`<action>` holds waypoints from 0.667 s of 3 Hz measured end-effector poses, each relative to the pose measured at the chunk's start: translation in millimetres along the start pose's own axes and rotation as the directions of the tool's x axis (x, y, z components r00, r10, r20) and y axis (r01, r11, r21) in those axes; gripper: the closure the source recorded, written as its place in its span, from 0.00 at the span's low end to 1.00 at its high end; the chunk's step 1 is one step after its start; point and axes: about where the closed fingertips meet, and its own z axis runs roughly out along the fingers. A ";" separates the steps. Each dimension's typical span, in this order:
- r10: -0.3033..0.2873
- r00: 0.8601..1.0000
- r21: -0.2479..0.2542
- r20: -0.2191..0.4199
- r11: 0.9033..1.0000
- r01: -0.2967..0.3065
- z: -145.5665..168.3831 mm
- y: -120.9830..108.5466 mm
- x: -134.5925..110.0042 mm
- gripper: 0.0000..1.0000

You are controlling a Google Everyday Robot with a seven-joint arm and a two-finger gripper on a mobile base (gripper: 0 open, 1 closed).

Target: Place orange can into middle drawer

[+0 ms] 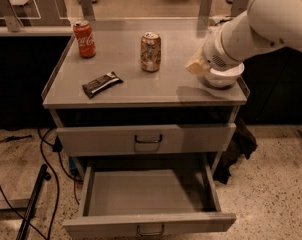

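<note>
The orange can (150, 52) stands upright near the middle of the grey cabinet top. The middle drawer (150, 223) is pulled open below, and its grey inside is bare. My gripper (196, 65) is at the end of the white arm that reaches in from the upper right. It hovers over the right part of the cabinet top, to the right of the orange can and apart from it, with nothing seen in it.
A red cola can (84, 38) stands at the back left. A dark snack bar (102, 84) lies front left. A white bowl (224, 77) sits at the right edge, partly under the arm. The upper drawer (146, 139) is closed. Cables lie on the floor at left.
</note>
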 end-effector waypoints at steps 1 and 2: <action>0.024 0.999 0.023 0.048 0.999 -0.025 26.8 -14.5 -15.9 1.00; 0.091 0.993 0.018 0.078 0.996 -0.092 61.2 -33.6 -29.6 0.97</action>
